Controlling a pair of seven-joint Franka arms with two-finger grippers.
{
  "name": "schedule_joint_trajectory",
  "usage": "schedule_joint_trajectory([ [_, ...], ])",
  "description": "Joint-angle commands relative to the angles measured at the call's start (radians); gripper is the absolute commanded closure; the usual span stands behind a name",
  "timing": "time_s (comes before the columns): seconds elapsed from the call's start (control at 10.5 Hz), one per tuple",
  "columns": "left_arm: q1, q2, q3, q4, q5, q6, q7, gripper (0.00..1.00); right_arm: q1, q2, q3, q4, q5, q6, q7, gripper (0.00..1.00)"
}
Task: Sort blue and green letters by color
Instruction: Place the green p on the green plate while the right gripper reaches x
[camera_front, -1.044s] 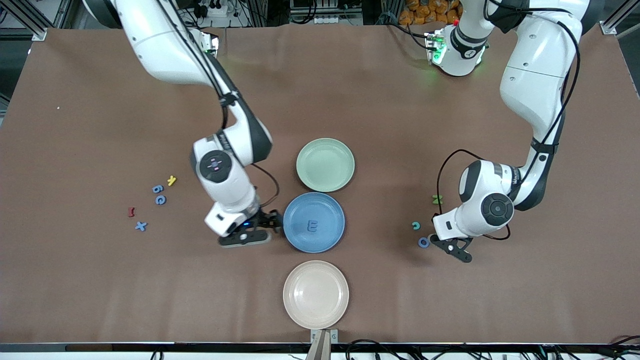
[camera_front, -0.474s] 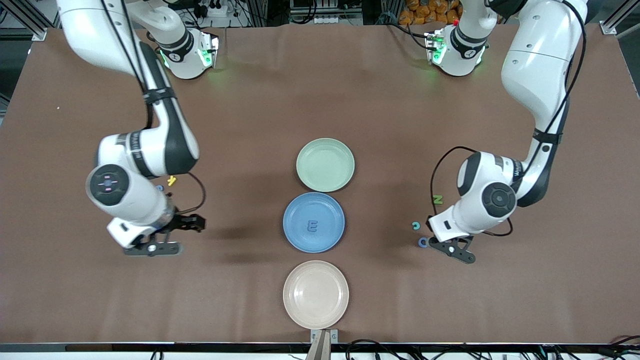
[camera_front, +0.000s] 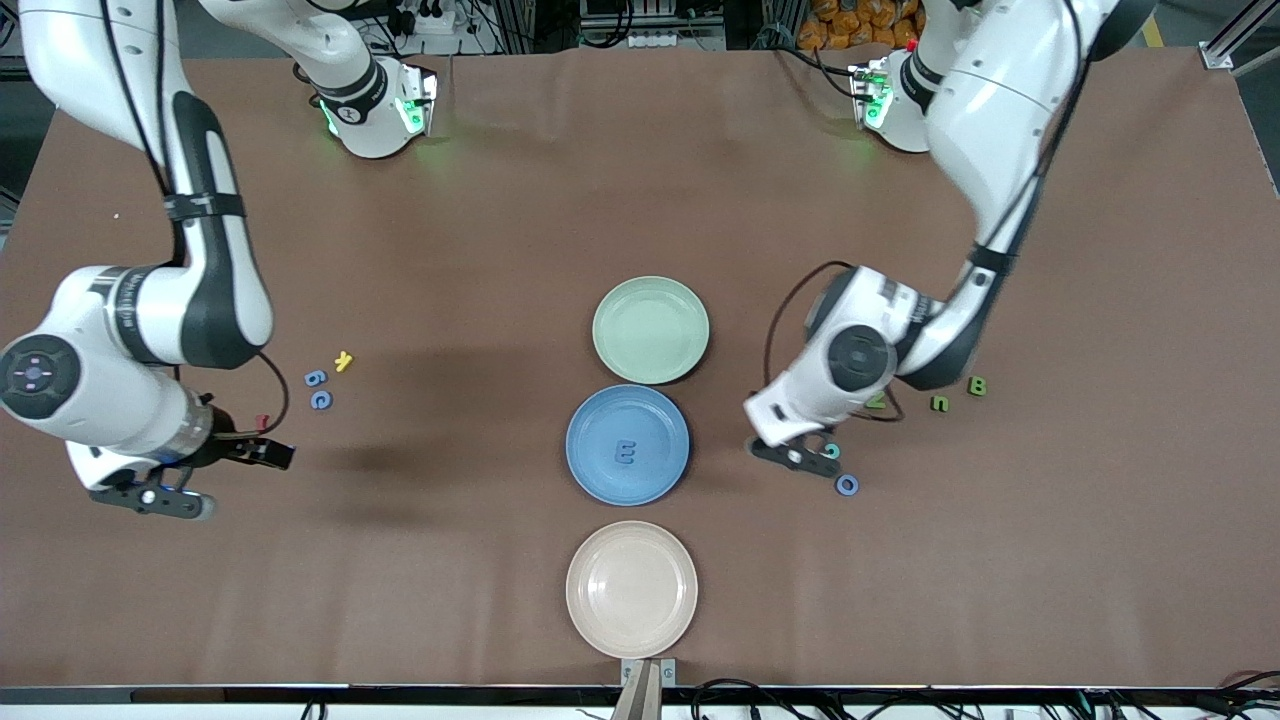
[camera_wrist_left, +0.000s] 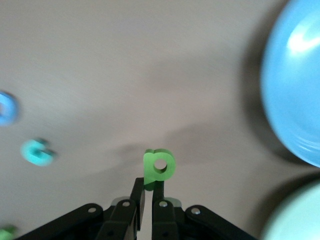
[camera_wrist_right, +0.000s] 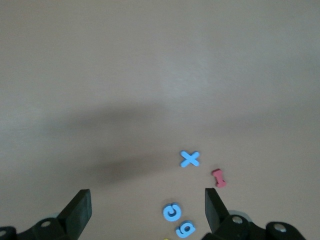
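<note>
Brown table (camera_front: 500, 220) — left gripper (camera_wrist_left: 148, 192) pinching green letter (camera_wrist_left: 159, 166) (raised)

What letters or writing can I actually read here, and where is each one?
"E": blue, on the blue plate.
"6", "C": blue, beside the yellow "K".
"X": blue, beside the red piece.
"B": green, toward the left arm's end.
Green piece in the left gripper: unclear.
Arm lettering: too small.
</note>
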Motion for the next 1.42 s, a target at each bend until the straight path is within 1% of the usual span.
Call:
schedule_joint_trajectory([
  [0.0,-0.162,-0.046,0.014,-0.027,-0.003,-0.091,-0.197,1.0,-0.055,-0.067,0.003,-0.224,0.093,0.19,-0.002,0.0],
  [0.09,-0.205,-0.043,0.014,-0.026,-0.003,-0.096,-0.251,1.0,-0.062,-0.063,0.003,-0.258,0.126,0.241,-0.003,0.0],
  [0.19,-0.245,-0.037,0.014,-0.026,-0.004,-0.097,-0.292,1.0,-0.066,-0.052,0.003,-0.267,0.154,0.251,-0.005,0.0],
  [0.28,-0.27,-0.032,0.014,-0.024,-0.004,-0.097,-0.319,1.0,-0.066,-0.038,0.003,-0.274,0.156,0.252,-0.005,0.0],
  [0.38,-0.29,-0.032,0.013,-0.02,-0.004,-0.097,-0.343,1.0,-0.066,-0.029,0.003,-0.29,0.156,0.286,-0.005,0.0],
  [0.47,-0.296,-0.032,0.013,-0.018,-0.013,-0.097,-0.374,0.73,-0.066,-0.011,0.005,-0.298,0.156,0.31,-0.005,0.0],
  [0.57,-0.299,-0.032,0.013,-0.017,-0.007,-0.097,-0.406,0.01,-0.066,0.019,0.005,-0.298,0.156,0.342,-0.005,0.0],
  [0.76,-0.301,-0.032,0.014,-0.021,-0.009,-0.099,-0.426,0.0,-0.075,0.066,0.005,-0.297,0.156,0.398,-0.005,0.0],
  [0.95,-0.288,-0.043,0.03,-0.026,0.017,-0.152,-0.431,0.0,-0.082,0.086,0.005,-0.297,0.157,0.415,-0.005,0.0],
  [1.14,-0.259,-0.056,0.033,-0.038,0.036,-0.151,-0.434,0.0,-0.082,0.117,0.008,-0.297,0.163,0.462,0.003,0.0],
  [1.33,-0.256,-0.101,0.034,-0.121,0.037,-0.101,-0.44,0.0,-0.082,0.128,0.009,-0.297,0.176,0.476,0.003,0.0],
])
